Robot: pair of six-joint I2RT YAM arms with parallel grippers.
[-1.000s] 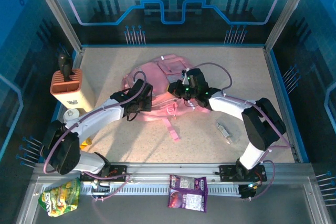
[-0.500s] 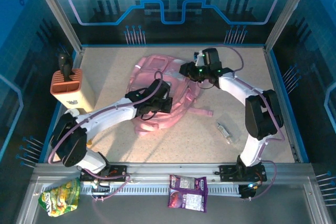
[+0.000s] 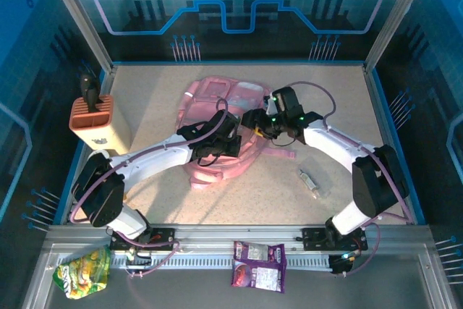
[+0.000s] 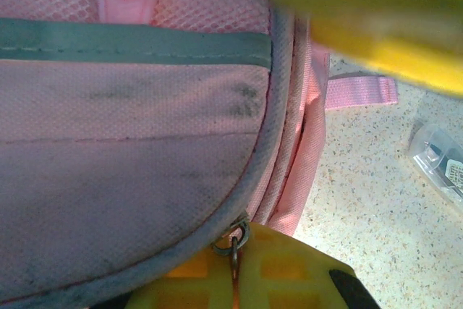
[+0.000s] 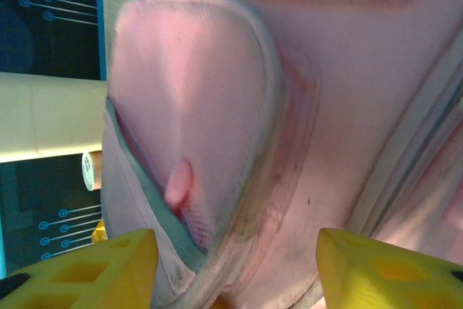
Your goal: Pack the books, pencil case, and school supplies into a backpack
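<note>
the right gripper (image 3: 255, 122) is over the pink backpack (image 3: 206, 99) mid-table, its jaws now spread and holding nothing. the left gripper (image 3: 230, 144) is pinched closed on a zipper pull (image 4: 234, 240). the small clear tube (image 3: 309, 182) lies on the table (image 3: 145, 106), apart to the right.

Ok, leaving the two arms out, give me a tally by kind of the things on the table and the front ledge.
Pink backpack: 1
Snack packs: 2 (green snack bag, purple snack packet)
Orange-and-cream holder: 1
Small clear tube: 1
White-lidded jar: 1
Yellow item: 1
Total: 7
</note>
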